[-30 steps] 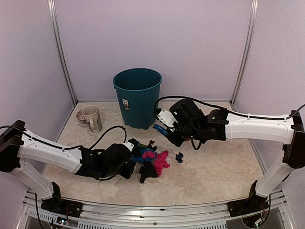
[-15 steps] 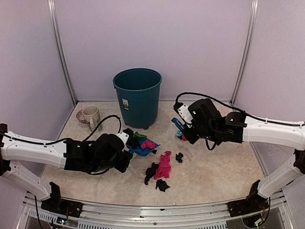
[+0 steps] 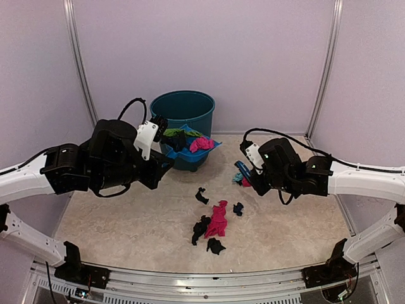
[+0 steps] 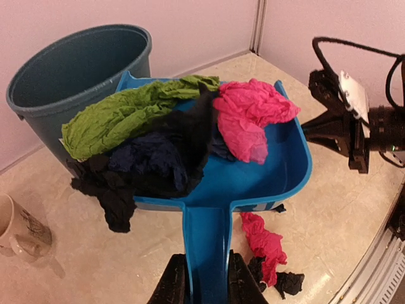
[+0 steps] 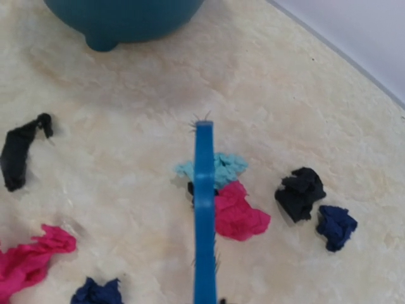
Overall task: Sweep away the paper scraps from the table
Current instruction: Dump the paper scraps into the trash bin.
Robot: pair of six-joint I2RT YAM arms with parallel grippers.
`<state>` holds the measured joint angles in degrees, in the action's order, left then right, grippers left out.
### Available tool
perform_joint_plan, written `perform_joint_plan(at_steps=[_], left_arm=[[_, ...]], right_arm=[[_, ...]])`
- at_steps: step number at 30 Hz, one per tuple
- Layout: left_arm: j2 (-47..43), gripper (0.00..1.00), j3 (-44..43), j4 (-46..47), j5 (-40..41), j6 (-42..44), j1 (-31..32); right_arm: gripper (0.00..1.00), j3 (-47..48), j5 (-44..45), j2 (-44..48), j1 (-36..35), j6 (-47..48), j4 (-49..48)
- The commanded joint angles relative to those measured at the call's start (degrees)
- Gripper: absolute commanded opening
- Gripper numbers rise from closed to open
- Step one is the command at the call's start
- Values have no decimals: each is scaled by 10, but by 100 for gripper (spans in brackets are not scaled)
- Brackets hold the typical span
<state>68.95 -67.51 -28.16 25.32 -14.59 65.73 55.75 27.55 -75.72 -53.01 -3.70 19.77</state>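
My left gripper (image 4: 205,283) is shut on the handle of a blue dustpan (image 4: 278,177). It holds the pan raised in front of the teal bin's rim (image 3: 183,96). The pan carries green (image 4: 126,114), pink (image 4: 250,120) and black paper scraps (image 4: 158,164). My right gripper (image 3: 254,175) grips a blue hand brush (image 5: 204,215), its own fingers out of its wrist view. The brush hangs over teal (image 5: 224,168) and pink scraps (image 5: 237,212). More scraps lie on the table (image 3: 297,221): pink (image 3: 219,218), black (image 3: 201,229) and dark blue (image 3: 238,208).
The teal bin (image 4: 69,82) stands at the back middle by the lilac wall. A mug (image 4: 19,228) sits left of it, hidden behind my left arm in the top view. The metal front rail (image 3: 202,278) runs along the near edge.
My left arm has lifted the loaded dustpan off the table up to the bin. My right arm has drawn back to the right with the brush. Several scraps stayed on the table.
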Motion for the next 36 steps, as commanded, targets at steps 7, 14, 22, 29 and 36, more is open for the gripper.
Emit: perform_joint_plan(at_steps=[7, 14, 22, 29, 36], left_arm=[[103, 0, -228, -121, -18, 103, -114], [200, 0, -338, -126, -4, 159, -194], [328, 0, -432, -121, 157, 247, -211], [386, 0, -444, -5, 337, 418, -189], [380, 0, -306, 375, 455, 765, -158]], right_arm=[[0, -19, -17, 12, 6, -8, -40], [0, -36, -17, 27, 6, -12, -40], [0, -67, -14, 57, 7, -17, -48], [0, -93, -14, 87, 11, -21, -54], [0, -109, -21, 107, 15, -22, -59]])
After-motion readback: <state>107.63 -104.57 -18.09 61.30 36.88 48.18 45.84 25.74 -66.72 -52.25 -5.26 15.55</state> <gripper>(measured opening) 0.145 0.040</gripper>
